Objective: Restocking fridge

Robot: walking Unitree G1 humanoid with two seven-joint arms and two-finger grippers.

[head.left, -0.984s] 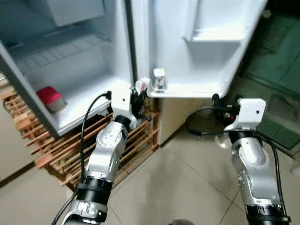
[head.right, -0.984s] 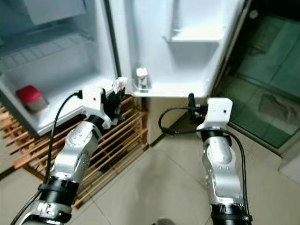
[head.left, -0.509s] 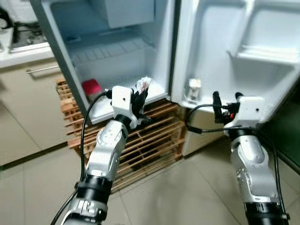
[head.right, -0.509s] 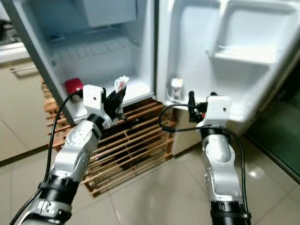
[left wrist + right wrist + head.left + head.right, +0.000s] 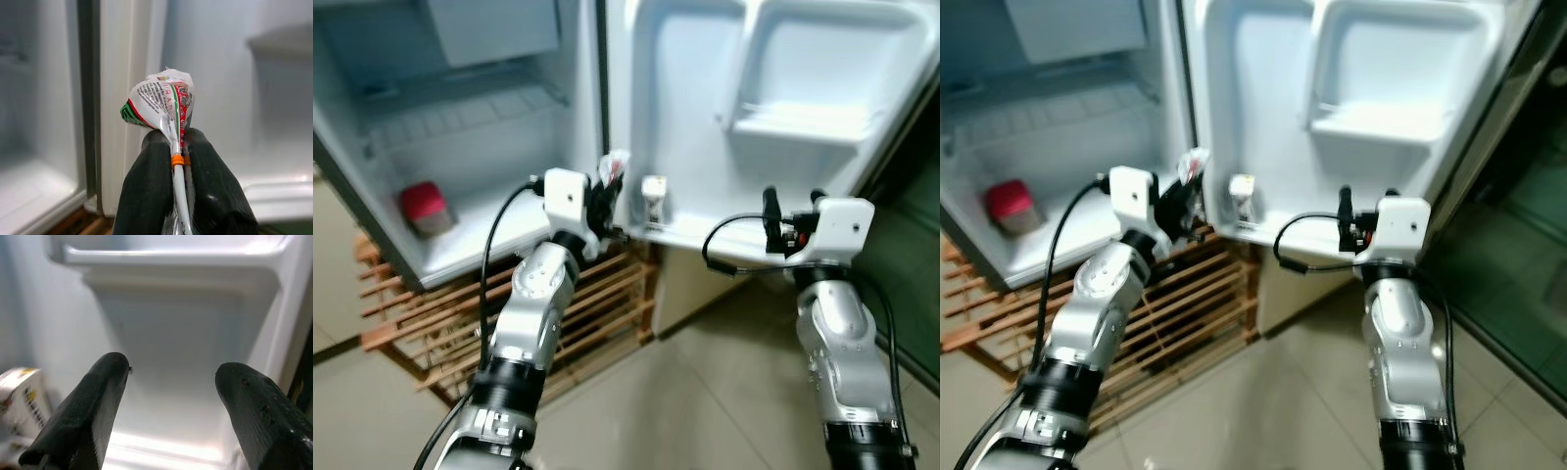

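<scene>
Left wrist view shows the left claw clamped on the twisted neck of a small packet, light, soft and crinkly, while the right claw is apart before the fridge door.

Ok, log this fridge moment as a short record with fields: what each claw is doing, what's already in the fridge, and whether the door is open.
fridge door: open, swung to the right
left claw: shut on packet, raised in front of the fridge's hinge edge
packet: small printed wrapper, twisted at the neck
right claw: open, holding nothing, facing the door's inner shelves
door lower shelf: one small carton standing in it
fridge interior: red-topped container on the floor, left side
under fridge: wooden slatted rack
</scene>
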